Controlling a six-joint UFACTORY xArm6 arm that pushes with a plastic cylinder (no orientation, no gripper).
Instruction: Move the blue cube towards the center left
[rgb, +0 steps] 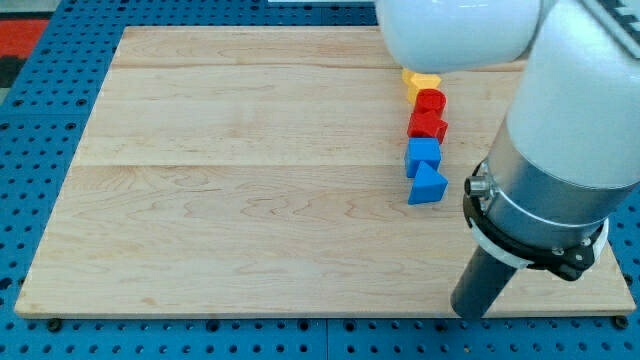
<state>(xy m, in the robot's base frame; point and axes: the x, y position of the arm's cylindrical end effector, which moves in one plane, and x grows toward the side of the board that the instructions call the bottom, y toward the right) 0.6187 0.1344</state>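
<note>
Camera view: there was only one view, looking down at a wooden table (250, 180) on a blue board with holes (40, 150).
Arm: a big white and grey arm (560, 150) filled the view's right side and top right corner.
Rod: a dark rod (490, 278) came down out of the arm near the view's bottom right.
My tip: my tip (468, 313) sat at the table's bottom edge, below the blocks and a bit to the view's right of them, and it touched no block.
Hand: the arm had no hand, only the rod, so it had hold of nothing.
Blocks: six small blocks stood in a line going from the view's top to bottom, in the right half of the table.
Yellow blocks: two yellow blocks were at the top of the line, the upper one partly under the white arm, so its shape was hard to tell.
Red blocks: a round red block (431, 101) was next, and a bumpy red block (427, 126) was just below it.
Blue cube: the blue cube (422, 156) was fifth in the line, right of the middle of the table, far from the left side.
Blue triangle block: the blue triangle block (428, 186) was last, just below the blue cube, and nearest my tip.
</note>
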